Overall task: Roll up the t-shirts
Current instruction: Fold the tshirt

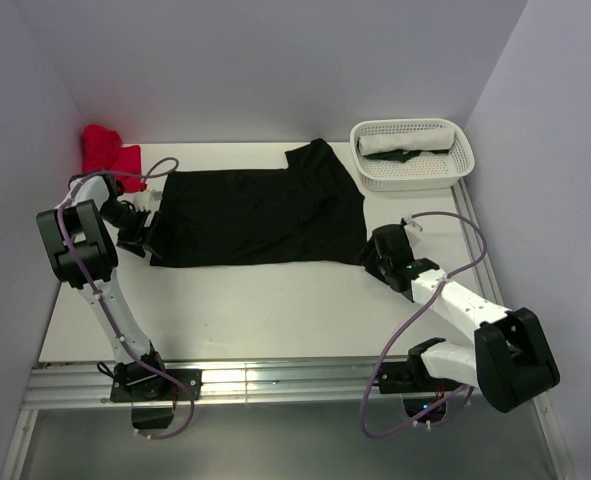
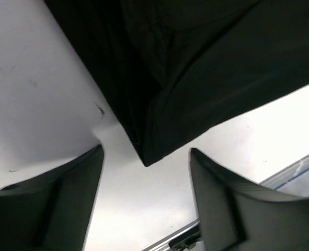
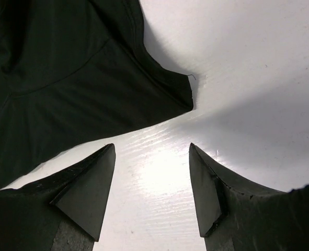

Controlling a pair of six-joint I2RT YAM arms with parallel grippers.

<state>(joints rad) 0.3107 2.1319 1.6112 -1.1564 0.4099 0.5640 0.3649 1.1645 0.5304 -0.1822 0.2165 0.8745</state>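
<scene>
A black t-shirt (image 1: 255,215) lies spread flat on the white table, folded lengthwise. My left gripper (image 1: 147,238) is open at its near left corner; in the left wrist view that corner (image 2: 146,159) sits just ahead of the gap between my fingers (image 2: 65,198). My right gripper (image 1: 368,257) is open at the shirt's near right corner; in the right wrist view the corner (image 3: 188,102) lies just beyond my fingers (image 3: 89,193), untouched. A red shirt (image 1: 108,150) is bunched at the far left corner.
A white lattice basket (image 1: 457,166) at the far right holds a rolled white shirt (image 1: 415,138) and a dark one. The table's metal front rail (image 1: 275,385) runs along the near edge. Walls close in left, back and right.
</scene>
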